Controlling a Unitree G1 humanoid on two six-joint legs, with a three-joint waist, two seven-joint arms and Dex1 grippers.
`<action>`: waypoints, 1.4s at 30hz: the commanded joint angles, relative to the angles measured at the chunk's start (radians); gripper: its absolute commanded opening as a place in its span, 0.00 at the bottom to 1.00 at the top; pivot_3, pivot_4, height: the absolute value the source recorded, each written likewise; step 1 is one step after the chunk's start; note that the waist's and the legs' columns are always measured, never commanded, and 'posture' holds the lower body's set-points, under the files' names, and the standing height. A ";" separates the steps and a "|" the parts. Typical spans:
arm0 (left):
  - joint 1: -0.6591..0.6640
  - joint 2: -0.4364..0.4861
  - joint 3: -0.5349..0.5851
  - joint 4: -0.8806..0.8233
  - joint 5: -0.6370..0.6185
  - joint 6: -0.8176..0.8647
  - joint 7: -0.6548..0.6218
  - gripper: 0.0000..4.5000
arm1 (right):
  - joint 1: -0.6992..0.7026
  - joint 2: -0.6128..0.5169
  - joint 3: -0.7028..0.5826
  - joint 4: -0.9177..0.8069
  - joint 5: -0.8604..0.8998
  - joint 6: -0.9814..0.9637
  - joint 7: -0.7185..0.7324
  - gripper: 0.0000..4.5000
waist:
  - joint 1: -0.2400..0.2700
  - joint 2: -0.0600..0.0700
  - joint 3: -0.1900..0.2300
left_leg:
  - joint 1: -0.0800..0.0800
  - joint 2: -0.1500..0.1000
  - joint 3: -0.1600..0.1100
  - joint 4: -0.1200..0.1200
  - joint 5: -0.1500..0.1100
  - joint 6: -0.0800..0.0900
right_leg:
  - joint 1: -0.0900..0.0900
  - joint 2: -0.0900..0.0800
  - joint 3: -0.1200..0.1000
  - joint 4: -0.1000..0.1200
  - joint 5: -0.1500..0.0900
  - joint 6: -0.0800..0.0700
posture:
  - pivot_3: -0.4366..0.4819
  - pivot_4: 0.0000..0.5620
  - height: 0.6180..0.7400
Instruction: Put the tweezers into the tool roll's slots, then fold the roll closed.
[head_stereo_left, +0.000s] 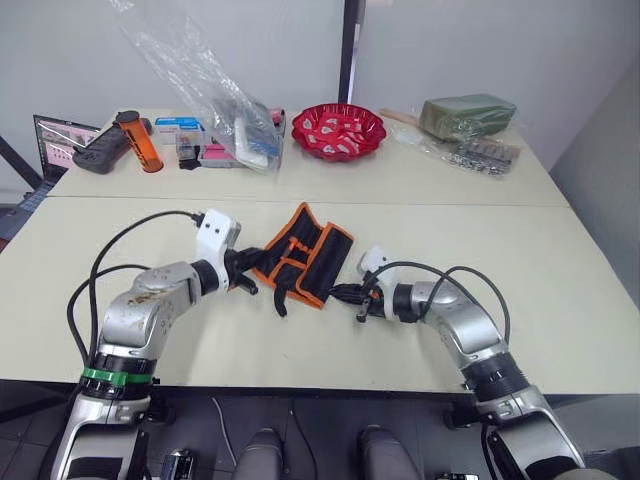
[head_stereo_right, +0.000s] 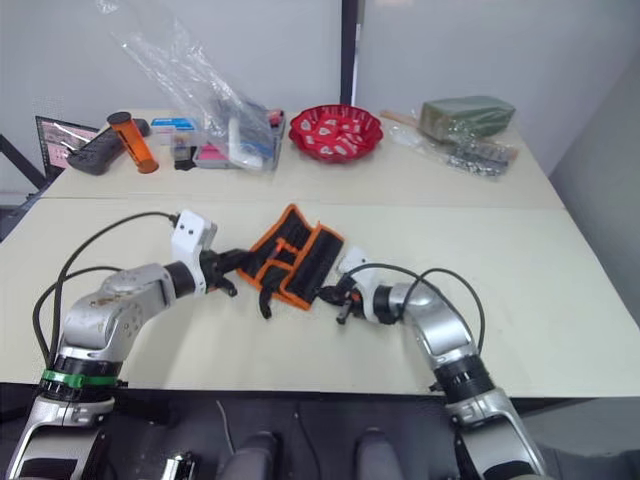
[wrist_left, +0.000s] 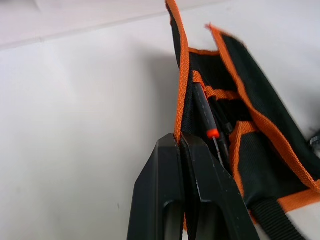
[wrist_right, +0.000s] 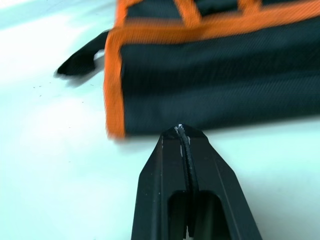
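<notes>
The tool roll (head_stereo_left: 303, 255) lies half folded on the near part of the table (head_stereo_left: 560, 260), between the two arms, its orange-trimmed panels raised into a ridge and its short black strap (head_stereo_left: 280, 300) trailing toward the near edge. The left pincer (head_stereo_left: 248, 272) is at the roll's left edge; in the left wrist view its two black fingers (wrist_left: 200, 175) are pressed together on the orange border trim, so it has the roll's edge pinched and lifted. Just beyond that grip, slim black tweezers (wrist_left: 206, 116) sit in the slots (wrist_left: 220, 107) on the roll's inner face, one with a small red band on its shaft. The right pincer (head_stereo_left: 352, 293) is at the roll's right near corner; in the right wrist view its fingers (wrist_right: 170, 165) are closed flat against each other with nothing between them, the tips just short of the roll's black outer face and orange corner, and whether they touch the fabric cannot be told. At the far side of the table stands a red bowl (head_stereo_left: 338, 130).
</notes>
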 joint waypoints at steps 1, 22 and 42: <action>-0.028 -0.017 -0.008 -0.042 0.001 -0.007 -0.016 0.01 | -0.004 0.001 -0.022 -0.064 0.023 0.009 -0.011 0.00 | -0.001 0.000 0.000 | 0.000 0.000 0.000 0.000 0.000 0.000 | 0.000 0.000 0.000 0.000 0.000 0.000 | 0.48 0.27 1.00; 0.002 -0.051 -0.067 -0.098 0.018 0.033 -0.066 0.01 | -0.125 0.112 0.044 0.208 -0.080 -0.156 -0.057 0.00 | -0.005 0.000 0.000 | 0.000 0.000 0.000 0.000 0.000 0.000 | -0.001 0.000 0.000 0.001 0.000 0.000 | 0.48 0.27 1.00; -0.013 -0.186 -0.181 -0.017 0.116 -0.032 -0.038 0.01 | -0.097 0.063 0.047 0.180 -0.105 -0.122 -0.037 0.00 | 0.003 0.000 0.000 | 0.001 -0.001 0.000 0.002 0.000 0.000 | 0.001 0.000 0.000 0.001 0.000 0.000 | 0.48 0.27 1.00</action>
